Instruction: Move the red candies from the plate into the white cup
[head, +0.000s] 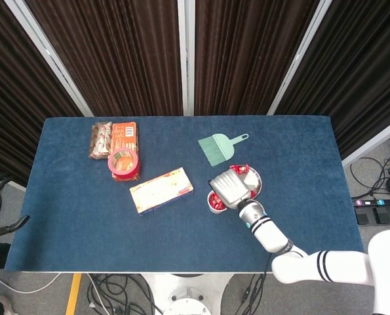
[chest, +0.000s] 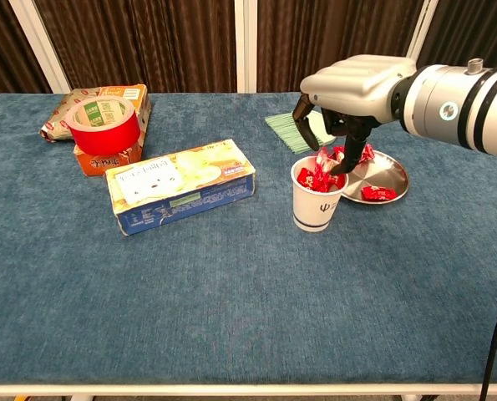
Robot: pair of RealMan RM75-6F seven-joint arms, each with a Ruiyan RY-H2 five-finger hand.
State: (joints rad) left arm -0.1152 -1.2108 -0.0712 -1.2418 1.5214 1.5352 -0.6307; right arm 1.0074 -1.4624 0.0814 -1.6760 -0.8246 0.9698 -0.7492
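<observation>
While my right hand (chest: 340, 125) hangs over the white cup (chest: 317, 200), fingers pointing down, I cannot tell whether it holds a red candy. Releasing off-centre, I judge, would bounce a candy off the heaped ones onto the table (chest: 231, 301). Candies remain on the plate (chest: 394, 180). Yellow box (chest: 180, 185), green brush (head: 219, 147) and red tape (chest: 103, 125) stand clear.

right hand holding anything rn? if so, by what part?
Cannot tell. The right hand is over the white cup, fingertips down among the red candies piled there; whether one is pinched is not visible. The left hand is open beside the table.
</observation>
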